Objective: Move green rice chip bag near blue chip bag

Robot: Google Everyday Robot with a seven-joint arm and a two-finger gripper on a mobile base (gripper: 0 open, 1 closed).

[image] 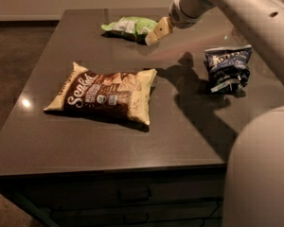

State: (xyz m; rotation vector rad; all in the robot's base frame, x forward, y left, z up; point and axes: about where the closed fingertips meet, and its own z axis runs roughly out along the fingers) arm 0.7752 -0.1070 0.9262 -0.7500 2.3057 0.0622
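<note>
Countertop [85, 145]: gripper [153, 37] nr green bag [130, 25]

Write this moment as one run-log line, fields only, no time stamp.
phase: pre-grasp | gripper: beside end of green rice chip bag | bag: flat on table, not lifted | blue chip bag: apart from it

Cream gripper [153, 37] beside pale-green bag [129, 26] — navy bag [227, 68] — brown-and-cream bag [104, 96]

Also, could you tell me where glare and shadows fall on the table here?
Camera view: a small glare spot sits on the dark tabletop left of the large brown-and-cream bag; the arm's dark shadow lies between that bag and the wrinkled navy-blue chip bag; the cream gripper, beside the light-green foil bag, is lit.
</note>
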